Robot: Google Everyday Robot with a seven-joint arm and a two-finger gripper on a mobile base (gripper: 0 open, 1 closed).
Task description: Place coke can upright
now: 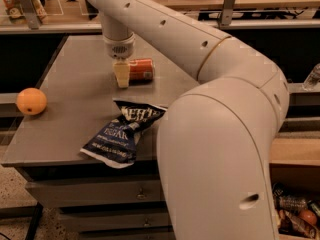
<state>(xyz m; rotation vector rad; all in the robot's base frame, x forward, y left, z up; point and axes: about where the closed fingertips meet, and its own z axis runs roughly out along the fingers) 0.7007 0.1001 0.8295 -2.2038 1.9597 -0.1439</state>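
The coke can is red-orange with a white patch and lies on its side on the grey table, towards the far middle. My gripper points straight down at the can's left end, its tip at table height. It covers that end of the can; the rest of the can shows to its right. The arm sweeps in from the right foreground.
A round orange fruit sits near the table's left edge. A dark blue chip bag lies at the front edge, partly overhanging it. Drawers are below the tabletop. Shelving runs behind the table, and my arm's large body fills the right foreground.
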